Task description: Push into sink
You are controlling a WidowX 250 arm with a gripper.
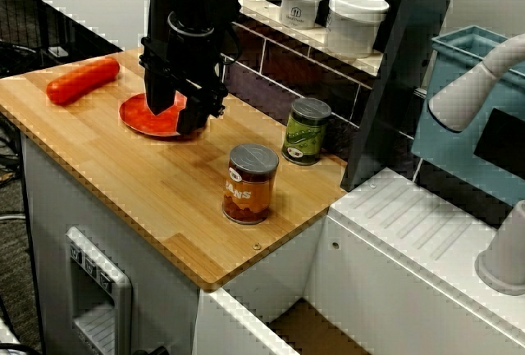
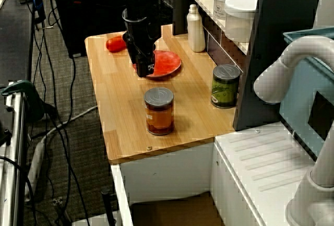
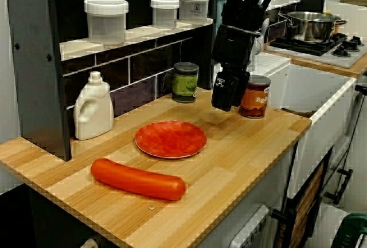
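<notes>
1. Your counter (image 1: 164, 199) is pale wood-grain board, flat, with rounded front corners; white cabinet below.
2. Red plate (image 3: 170, 138): round, shallow, glossy plastic; it lies flat mid-counter.
3. Sausage (image 3: 137, 179): long, smooth, orange-red, rounded ends; it lies on the counter just beside the plate, apart from it, toward the far end from the sink.
4. Orange can (image 1: 250, 184): upright cylinder, grey metal lid, orange label with white letters; it stands near the counter's sink-side edge.
5. Green can (image 1: 306, 131): upright, dark lid, green label; near the tiled back wall, close to the dark post.
6. White bottle (image 3: 94, 106): matte plastic jug with a handle, upright against the back wall.
7. Three white tubs (image 3: 106, 20) on the shelf: lidded, cylindrical, translucent.
8. Sink (image 2: 172, 210): only a corner shows, white walls and brown floor, below and past the counter's end; the ribbed white drainboard (image 1: 426, 224) lies beside it.
9. Teal bin (image 1: 467, 117): boxy plastic, behind the drainboard.
10. Your arm comes down from above, black, nearly vertical; the gripper (image 1: 174, 113) points down over the plate's edge, between the plate and the orange can in the side view.
11. Whether the pincer is spread or closed, you cannot tell; nothing is seen held in it.
</notes>
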